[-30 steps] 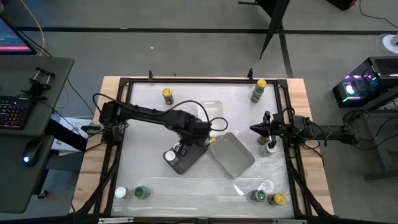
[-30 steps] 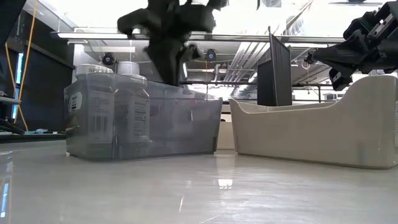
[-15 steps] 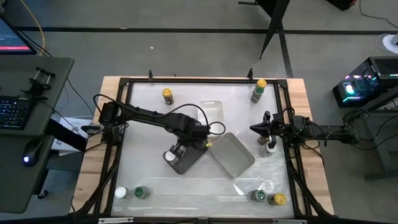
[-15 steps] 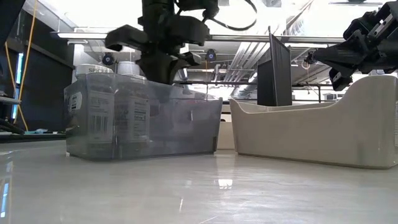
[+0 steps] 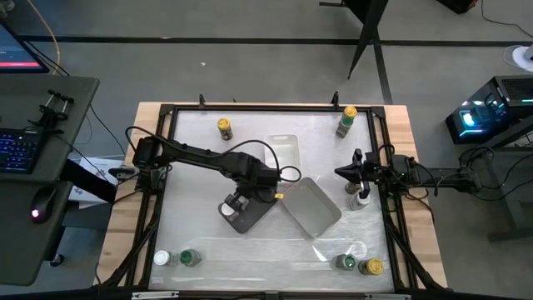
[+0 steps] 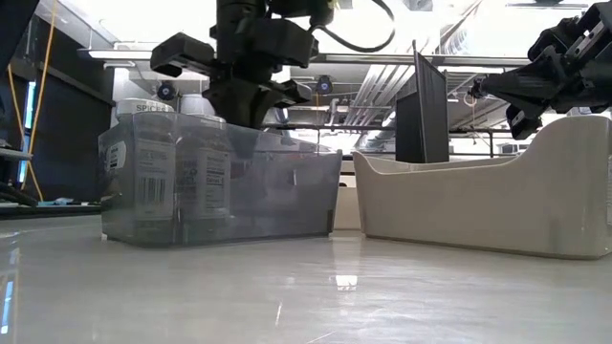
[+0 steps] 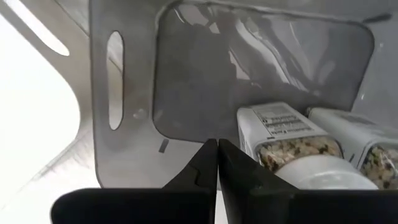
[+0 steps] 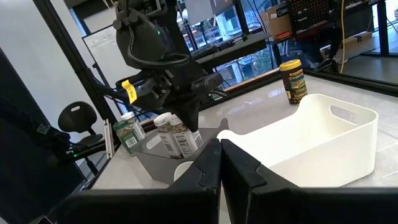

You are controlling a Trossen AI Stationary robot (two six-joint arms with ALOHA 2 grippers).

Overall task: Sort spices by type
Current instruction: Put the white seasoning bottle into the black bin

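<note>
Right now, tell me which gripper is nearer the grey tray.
Left. The left gripper hangs shut directly over the grey tray, beside the two jars in it. The right gripper waits shut at the table's right edge, beyond the white tray.

**Table and what lies on it**

The pale table [image 5: 208, 242] carries a grey tray [image 5: 250, 215], a white tray [image 5: 312, 208], seemingly a clear tray [image 5: 283, 150] behind, and loose spice jars: 3 yellow-lidded [image 5: 224, 127], 2 green-lidded [image 5: 190, 257], and others.
</note>
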